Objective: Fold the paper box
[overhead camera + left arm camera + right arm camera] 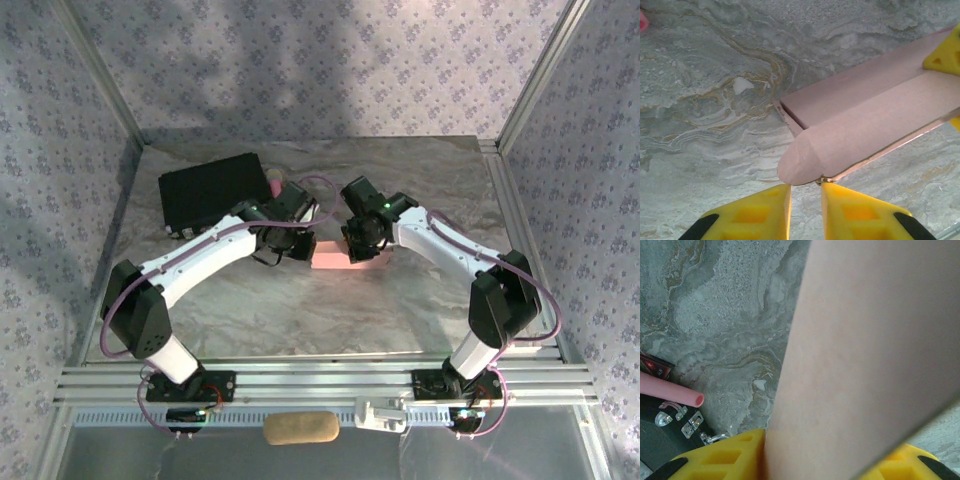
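Centrally, paper box (335, 256) in pinch of right hand (825, 455), left hand (805, 195) narrowly spread at its flap (800, 160).

The paper box (870, 125) is thin matt pink cardboard, smooth with a faint fibrous grain. The surface (715, 75) looks like grey veined stone, dull-finished. The left pincer (805, 189) has fingers (860, 215) of yellow moulded plastic. The matt black case (205, 192) carries shiny metal latches (690, 424).

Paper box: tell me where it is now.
Top view: the paper box lies in the middle of the table, between the left gripper and right gripper, right of the black case.
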You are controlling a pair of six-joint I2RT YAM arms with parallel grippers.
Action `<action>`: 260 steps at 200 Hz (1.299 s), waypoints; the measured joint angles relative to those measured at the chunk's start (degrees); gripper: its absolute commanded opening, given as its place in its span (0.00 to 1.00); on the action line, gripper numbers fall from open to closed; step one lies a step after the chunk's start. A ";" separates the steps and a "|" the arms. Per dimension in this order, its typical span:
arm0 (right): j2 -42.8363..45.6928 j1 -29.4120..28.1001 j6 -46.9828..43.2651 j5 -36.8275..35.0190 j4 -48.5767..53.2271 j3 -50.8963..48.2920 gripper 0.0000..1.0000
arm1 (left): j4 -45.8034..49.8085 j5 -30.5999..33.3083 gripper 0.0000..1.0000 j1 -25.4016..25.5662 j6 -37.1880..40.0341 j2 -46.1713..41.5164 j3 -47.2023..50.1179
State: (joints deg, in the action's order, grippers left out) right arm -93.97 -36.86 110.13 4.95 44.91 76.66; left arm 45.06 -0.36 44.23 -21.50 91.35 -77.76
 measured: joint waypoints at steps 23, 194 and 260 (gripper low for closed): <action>-0.04 0.04 0.00 0.02 -0.13 0.00 0.39 | 0.24 0.90 0.18 0.20 0.02 0.07 -0.22; -0.11 0.42 -0.20 0.66 -0.37 0.00 0.39 | 0.26 3.56 0.17 0.83 5.07 1.84 -2.36; -0.17 0.61 -0.20 0.85 -0.55 0.00 0.39 | 0.83 2.97 0.02 0.96 4.39 2.62 -3.43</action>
State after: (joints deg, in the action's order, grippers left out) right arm -94.15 -36.25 109.93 5.80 44.36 76.66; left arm 45.89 2.61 45.19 -17.10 93.97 -81.19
